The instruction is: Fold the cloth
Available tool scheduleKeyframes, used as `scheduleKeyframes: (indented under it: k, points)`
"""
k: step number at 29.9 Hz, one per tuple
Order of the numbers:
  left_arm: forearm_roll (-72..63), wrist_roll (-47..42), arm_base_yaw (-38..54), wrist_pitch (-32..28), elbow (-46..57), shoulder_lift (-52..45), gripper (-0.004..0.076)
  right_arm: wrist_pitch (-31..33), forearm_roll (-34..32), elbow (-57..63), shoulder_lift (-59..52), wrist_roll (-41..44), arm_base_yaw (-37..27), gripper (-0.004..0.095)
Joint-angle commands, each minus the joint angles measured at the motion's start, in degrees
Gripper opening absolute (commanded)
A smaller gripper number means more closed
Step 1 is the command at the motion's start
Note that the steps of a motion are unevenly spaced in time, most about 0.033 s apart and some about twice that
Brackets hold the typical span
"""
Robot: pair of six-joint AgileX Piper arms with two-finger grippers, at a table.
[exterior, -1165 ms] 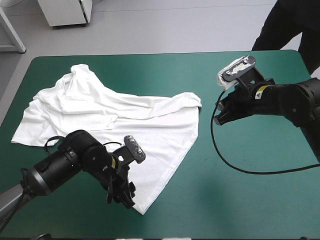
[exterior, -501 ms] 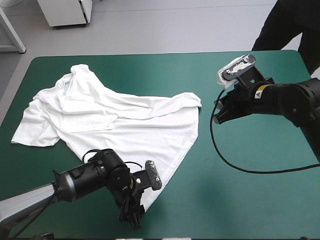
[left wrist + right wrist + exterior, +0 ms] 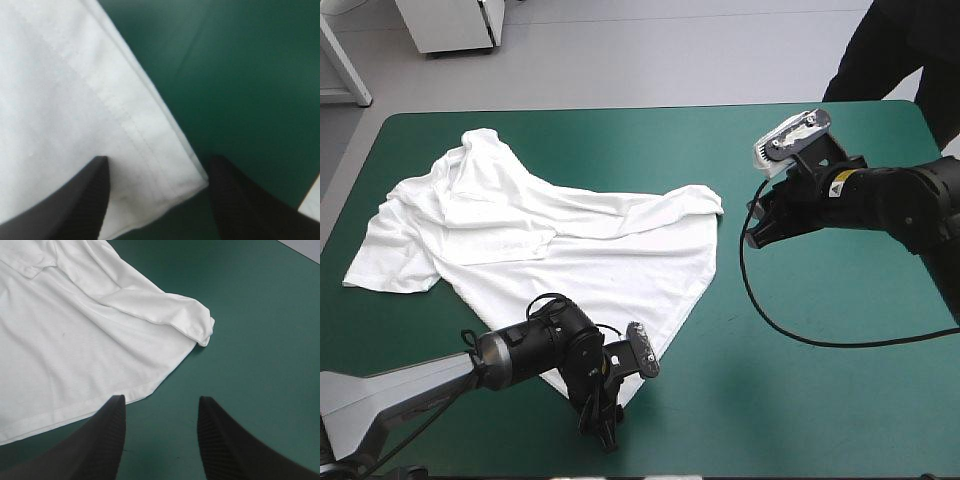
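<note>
Your left gripper is sliding rightward along the frame's bottom, now hovering wide open over the lower hem corner of the T-shirt. Right gripper is waiting open, centre right. Shirt's lying spread across left-centre, looking light and floppy, so pinch that stitched corner.

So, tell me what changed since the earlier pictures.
The left gripper swung rightward to the near corner of the T-shirt; its open fingers now straddle it, nothing gripped. The T-shirt and the open right gripper beside it stayed put.
</note>
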Motion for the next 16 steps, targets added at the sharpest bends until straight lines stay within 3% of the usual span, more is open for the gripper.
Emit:
scheduleKeyframes:
  k: [1,6,16]
  points:
    - [-1.7,-1.7,-0.5,-1.6,3.1,3.0,0.0316,-3.6,0.5,-1.3,-1.3,-0.1,0.0,0.0428]
    - [-4.1,-1.7,-0.5,-3.4,4.7,3.9,-0.0021,-4.0,-2.0,-1.3,1.8,-0.1,0.0,0.0428]
    - [-10.8,-1.6,-0.5,-0.7,4.7,3.6,-0.0022,-7.0,-10.2,-1.7,14.5,-0.8,0.0,0.0432]
